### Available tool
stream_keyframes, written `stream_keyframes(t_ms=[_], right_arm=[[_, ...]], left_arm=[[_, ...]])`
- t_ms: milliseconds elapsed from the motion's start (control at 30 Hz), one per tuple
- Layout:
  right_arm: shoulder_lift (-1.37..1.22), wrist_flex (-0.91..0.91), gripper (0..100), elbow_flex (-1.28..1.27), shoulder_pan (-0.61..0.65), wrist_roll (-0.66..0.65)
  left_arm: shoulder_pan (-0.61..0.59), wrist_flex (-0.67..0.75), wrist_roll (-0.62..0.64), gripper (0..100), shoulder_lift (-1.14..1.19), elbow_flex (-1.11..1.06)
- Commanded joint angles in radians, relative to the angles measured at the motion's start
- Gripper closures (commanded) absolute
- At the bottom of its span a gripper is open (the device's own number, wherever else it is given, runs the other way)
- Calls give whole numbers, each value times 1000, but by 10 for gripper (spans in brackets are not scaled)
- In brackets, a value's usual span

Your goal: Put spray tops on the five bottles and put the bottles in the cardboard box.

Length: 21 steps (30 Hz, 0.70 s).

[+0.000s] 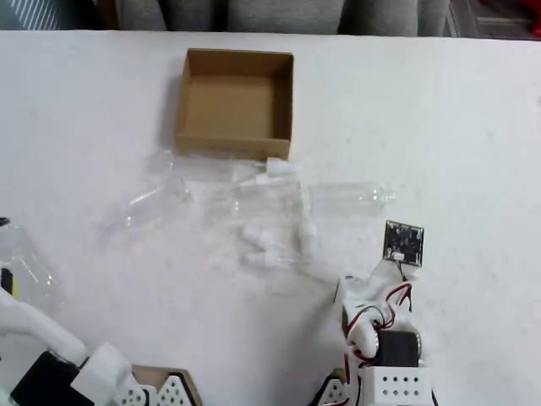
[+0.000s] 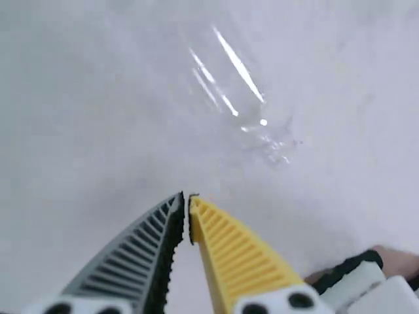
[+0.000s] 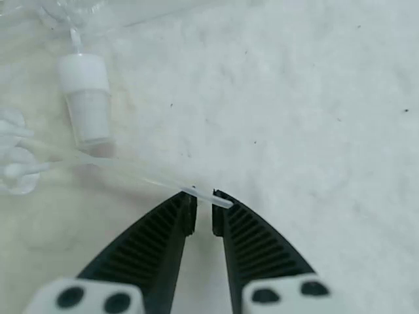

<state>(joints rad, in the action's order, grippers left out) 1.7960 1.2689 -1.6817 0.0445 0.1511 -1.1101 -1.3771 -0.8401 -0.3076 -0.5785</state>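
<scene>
— Firstly, box and edges?
— Cardboard box (image 1: 237, 106), open-topped, near far edge of desk (image 1: 473, 127). Wide stretch of white desk to its right, narrower stretch to its left.

— Bottles?
— Clear, lying flat in a loose cluster just in front of box. Left-hand bottle (image 1: 156, 201) and right-hand bottle (image 1: 351, 199) at either end; outlines between hard to separate. Edge bottle (image 1: 25, 275) well apart, at left border of high view.

— Spray tops?
— White spray tops (image 1: 260, 233) loose on desk within cluster.

— Left end effector?
— Left end effector (image 2: 186, 199): grey and yellow fingers together at tips, nothing between. Clear bottle (image 2: 242, 98) ahead, apart from tips.

— Right?
— Right end effector (image 3: 204, 199): black fingers slightly apart. Thin dip tube (image 3: 131, 171) across tips, contact unclear. White spray cap (image 3: 85, 98) farther off, beside tube.
</scene>
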Motion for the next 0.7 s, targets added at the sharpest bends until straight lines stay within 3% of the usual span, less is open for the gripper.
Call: stream_keyframes(t_ms=[0, 300, 667], right_arm=[[4, 4, 983, -8, 2, 3], [4, 4, 983, -8, 2, 2], [4, 4, 983, -8, 7, 2]], left_arm=[[68, 32, -143, 980, -1, -107], [188, 413, -250, 980, 1, -345], [348, 434, -281, 980, 1, -384]])
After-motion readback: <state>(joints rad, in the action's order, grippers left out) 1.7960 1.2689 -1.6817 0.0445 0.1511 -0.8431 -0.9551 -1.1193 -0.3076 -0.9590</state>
